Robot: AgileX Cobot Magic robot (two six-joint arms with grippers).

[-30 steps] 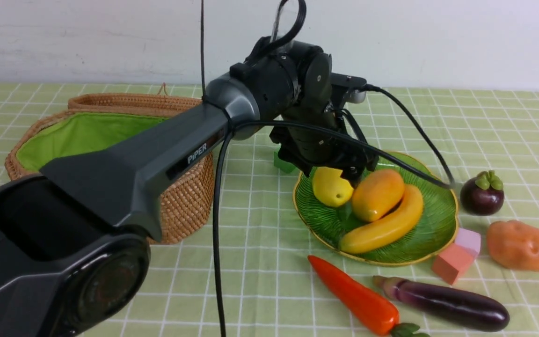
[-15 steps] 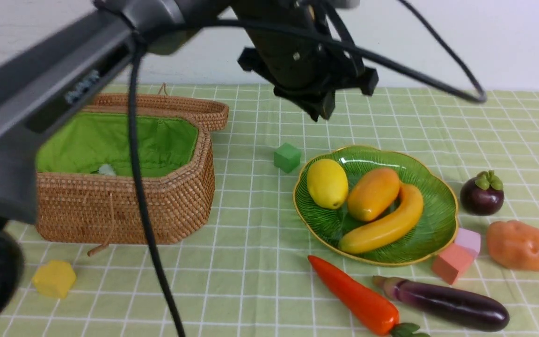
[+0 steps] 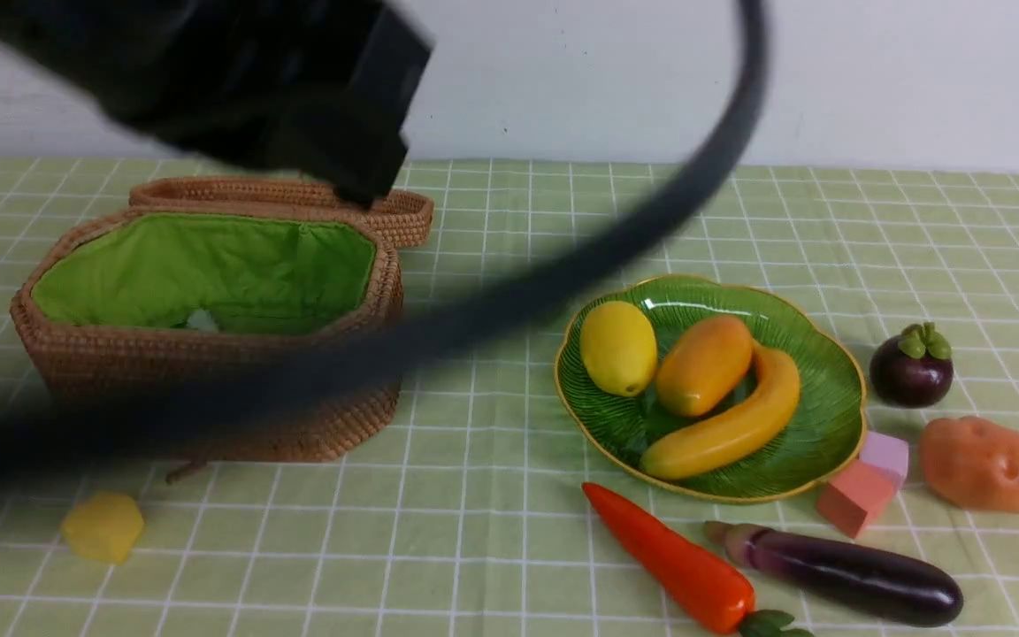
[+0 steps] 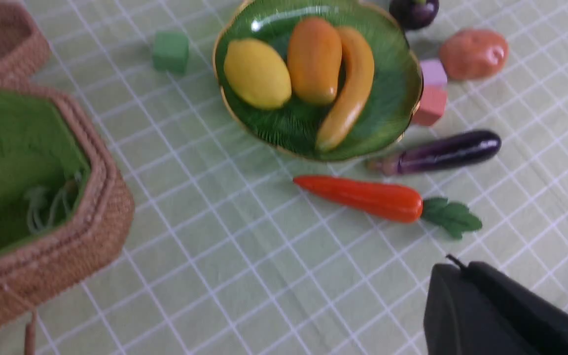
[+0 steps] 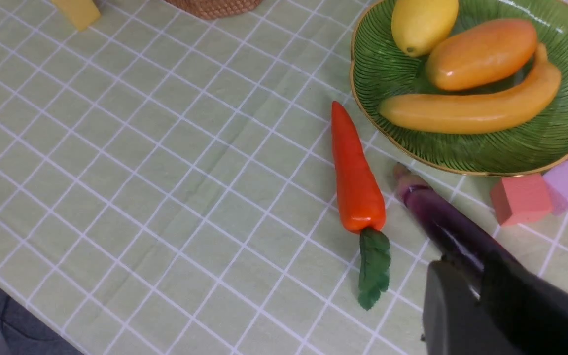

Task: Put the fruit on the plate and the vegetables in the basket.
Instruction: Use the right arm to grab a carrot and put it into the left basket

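1. Front view, arm: the left gripper appears as a blurred dark mass in the upper left of the frame, above the basket. Its jaws are closed, with nothing between them. A blurred black cable sweeps from the upper right down to the left edge.
2. Front view, fruit: the plate sits right of centre and carries the lemon, the mango and the banana side by side. The mangosteen stands on the tablecloth just past the plate's right rim.
3. Front view, vegetables: the potato lies at the right edge. The carrot and the eggplant lie at the lower right (all three on the cloth, outside the basket). The basket stands at centre left with its lid folded back.
4. Left wrist view: a dark part of the left gripper shows over bare cloth near the carrot leaves. The plate lies between the basket and the potato.
5. Right wrist view: the right gripper overlaps the thick end of the eggplant. Whether it touches the eggplant, or whether its jaws are apart, cannot be told. The carrot lies just beside the eggplant, tip toward the plate.
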